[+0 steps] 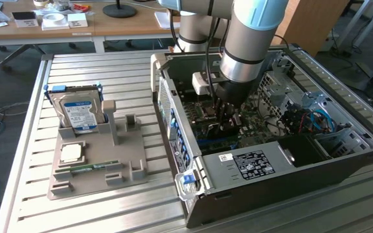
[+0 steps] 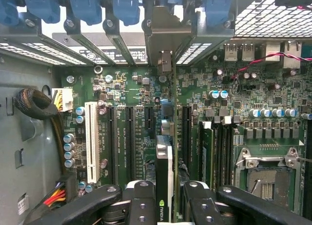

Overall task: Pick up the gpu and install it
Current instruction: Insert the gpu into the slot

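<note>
- Gripping the gpu (image 2: 165, 171) edge-on, the gripper (image 2: 168, 205) holds it inside the computer case (image 1: 342, 165), above the motherboard (image 2: 126, 88) slots.
- Seating well likely needs the bracket aligned with the rear opening and the card kept upright.

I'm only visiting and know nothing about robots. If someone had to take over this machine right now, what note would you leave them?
Tool: shut on the gpu, gripping it edge-on by its upper edge, down inside the open computer case.
Gpu: upright over the motherboard, lined up along the expansion slots, its metal bracket up at the case's rear slot openings.
Done: card picked up and carried into the case.
Left: whether it is fully seated in its slot cannot be told; tool not yet released.
On the holder outside: hard drive and RAM stick.
</note>
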